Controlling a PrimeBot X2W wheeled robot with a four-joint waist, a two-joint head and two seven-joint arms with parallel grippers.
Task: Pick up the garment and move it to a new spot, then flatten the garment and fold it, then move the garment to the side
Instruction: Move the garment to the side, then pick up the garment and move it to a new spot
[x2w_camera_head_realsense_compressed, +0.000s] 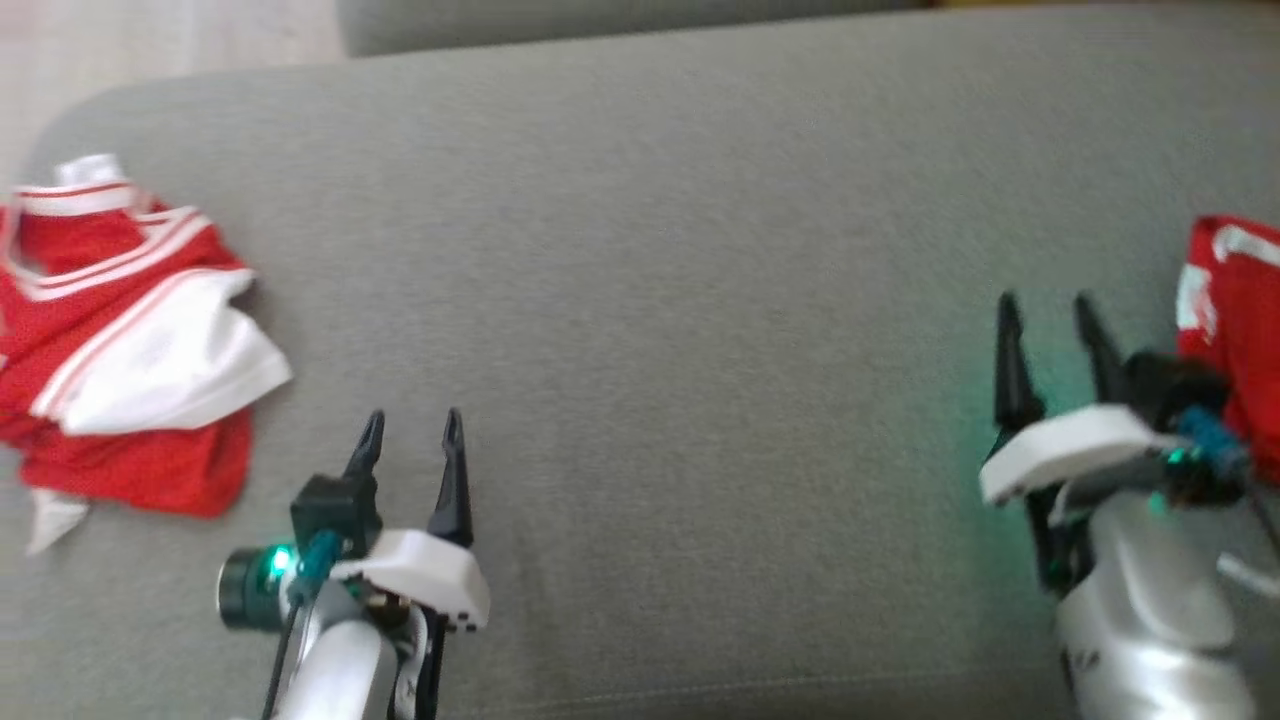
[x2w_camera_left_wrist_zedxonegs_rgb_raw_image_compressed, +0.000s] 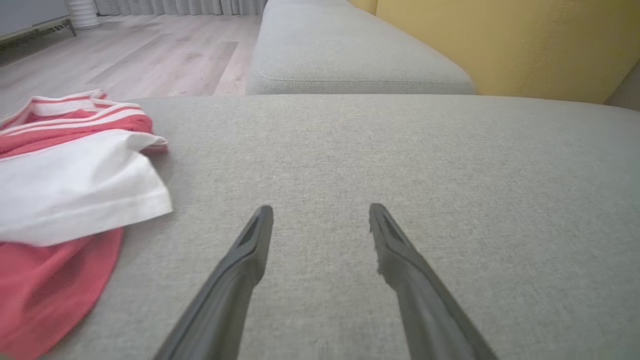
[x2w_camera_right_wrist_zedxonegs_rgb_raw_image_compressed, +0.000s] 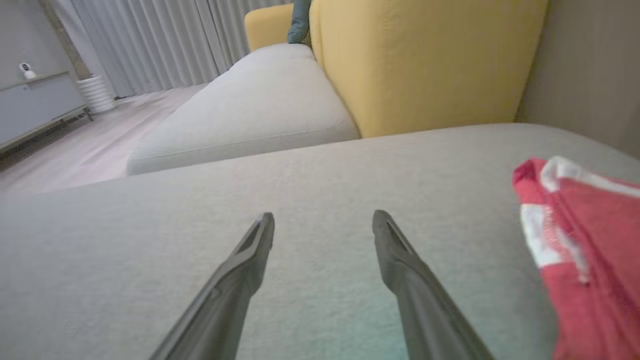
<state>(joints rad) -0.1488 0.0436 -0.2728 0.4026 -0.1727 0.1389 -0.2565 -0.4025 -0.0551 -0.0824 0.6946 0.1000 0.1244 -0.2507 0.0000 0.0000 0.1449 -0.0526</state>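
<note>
The left gripper (x2w_camera_head_realsense_compressed: 413, 415) rests low over the grey sofa seat (x2w_camera_head_realsense_compressed: 640, 200), and its two dark fingers stand wide apart with only bare fabric between them. They hold nothing. A red and white garment (x2w_camera_head_realsense_compressed: 130, 340) lies crumpled on the seat to the left of this gripper, near the left edge of the seat. In the left wrist view the gripper (x2w_camera_left_wrist_zedxonegs_rgb_raw_image_compressed: 321, 207) points across the seat, and the garment (x2w_camera_left_wrist_zedxonegs_rgb_raw_image_compressed: 65, 185) is near the left finger (x2w_camera_left_wrist_zedxonegs_rgb_raw_image_compressed: 235, 270) but not touching it; a white part lies on top of the red cloth.

The right gripper (x2w_camera_head_realsense_compressed: 1044, 300) is also over the seat, with its fingers spread wide and empty. A second red garment (x2w_camera_head_realsense_compressed: 1235, 320), with some white trim, lies just beside it on the right, at the edge of the head view. In the right wrist view this gripper (x2w_camera_right_wrist_zedxonegs_rgb_raw_image_compressed: 324, 214) has only grey seat between its fingers, and the red garment (x2w_camera_right_wrist_zedxonegs_rgb_raw_image_compressed: 590, 240) lies to the right of the right finger (x2w_camera_right_wrist_zedxonegs_rgb_raw_image_compressed: 415, 295), apart from it. Behind the seat stands a yellow backrest (x2w_camera_right_wrist_zedxonegs_rgb_raw_image_compressed: 425, 60).
</note>
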